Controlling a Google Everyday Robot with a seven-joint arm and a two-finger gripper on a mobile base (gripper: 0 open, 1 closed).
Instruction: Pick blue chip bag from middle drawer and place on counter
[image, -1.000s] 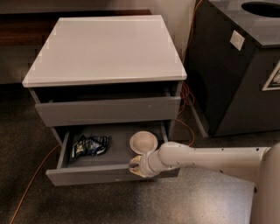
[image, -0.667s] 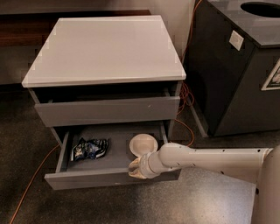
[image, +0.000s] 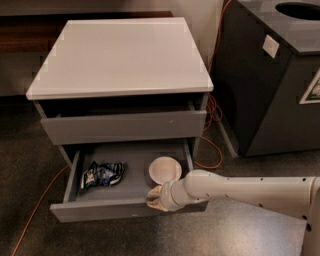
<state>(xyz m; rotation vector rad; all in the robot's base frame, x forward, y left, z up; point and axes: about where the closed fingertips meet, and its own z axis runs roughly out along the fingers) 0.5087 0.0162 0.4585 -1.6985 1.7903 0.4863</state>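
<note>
middle drawer (image: 100, 211): pulled open
blue chip bag (image: 102, 174): lying crumpled in its left half
bowl (image: 165, 170): upright in its right half, apart from the bag
gripper (image: 156, 198): at the drawer's front wall, just before the bowl

Quick count: one blue chip bag (image: 102, 174), one bowl (image: 165, 170) at its 3 o'clock, one open middle drawer (image: 100, 211), one drawer front (image: 125, 127) above, one counter (image: 122, 55), one black bin (image: 270, 90) at 3 o'clock, one gripper (image: 155, 198) at the bowl's 6 o'clock.
</note>
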